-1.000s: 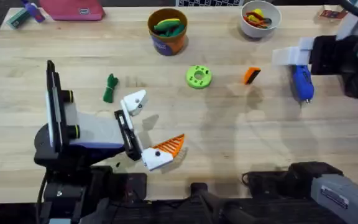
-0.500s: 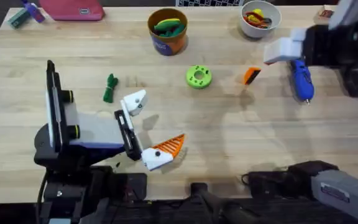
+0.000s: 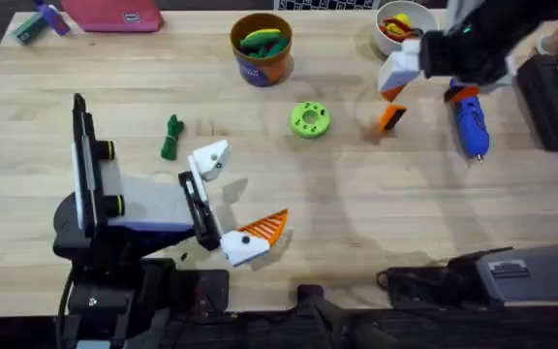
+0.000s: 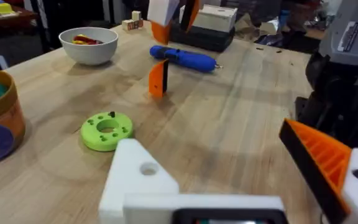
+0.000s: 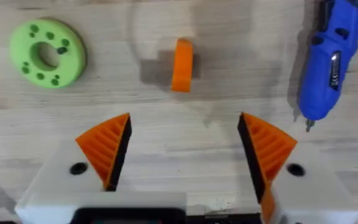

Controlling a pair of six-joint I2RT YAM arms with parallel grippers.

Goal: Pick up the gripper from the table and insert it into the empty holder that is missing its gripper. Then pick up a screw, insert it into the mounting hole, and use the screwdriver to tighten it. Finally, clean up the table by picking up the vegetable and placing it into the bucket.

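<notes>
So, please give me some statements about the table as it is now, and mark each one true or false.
1. The right end effector is open above the loose orange gripper. True.
2. The blue screwdriver is inside the bucket. False: it lies on the table.
3. The green holder lies between the vegetable and the orange gripper. True.
4. The left end effector grips the vegetable. False: it is open and empty.

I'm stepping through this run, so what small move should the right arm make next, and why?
Probably lower the right gripper straight down over the gripper piece and close. Its jaws are open, holding nothing, and the piece stands untouched on the table between the holder and the screwdriver, just ahead of the fingers.
</notes>
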